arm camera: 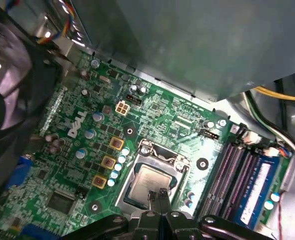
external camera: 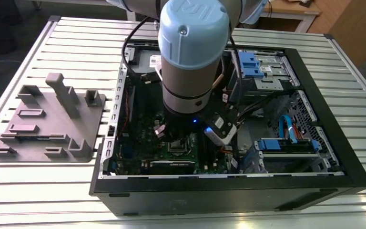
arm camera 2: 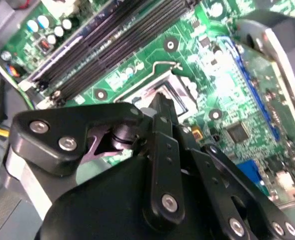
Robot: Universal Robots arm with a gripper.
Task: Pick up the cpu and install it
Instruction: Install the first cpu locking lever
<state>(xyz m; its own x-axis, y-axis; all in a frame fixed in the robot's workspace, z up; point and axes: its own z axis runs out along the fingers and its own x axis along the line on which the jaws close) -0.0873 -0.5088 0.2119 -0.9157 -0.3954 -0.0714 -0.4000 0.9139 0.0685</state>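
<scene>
Lower centre of the exterior view, inside the case (external camera: 221, 191), we see the arm (external camera: 189, 57) over the motherboard (external camera: 199, 155). Our cpu (arm camera: 148, 184) lies flat in the socket (arm camera: 162, 156), silver top showing; fingers (arm camera: 163, 196) pressed together at its edge, pinching nothing. We'd keep it level, no sideways shove.

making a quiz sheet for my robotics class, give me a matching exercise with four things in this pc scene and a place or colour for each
Things:
1. cpu
2. grey fixture
3. gripper
4. drive bracket

Descriptions:
A. blue, inside the case
B. on the table, on the exterior view's left of the case
C. lying in the metal-framed socket
D. tips at the cpu's edge in the first wrist view

Pairs: 1-C, 2-B, 3-D, 4-A
</scene>
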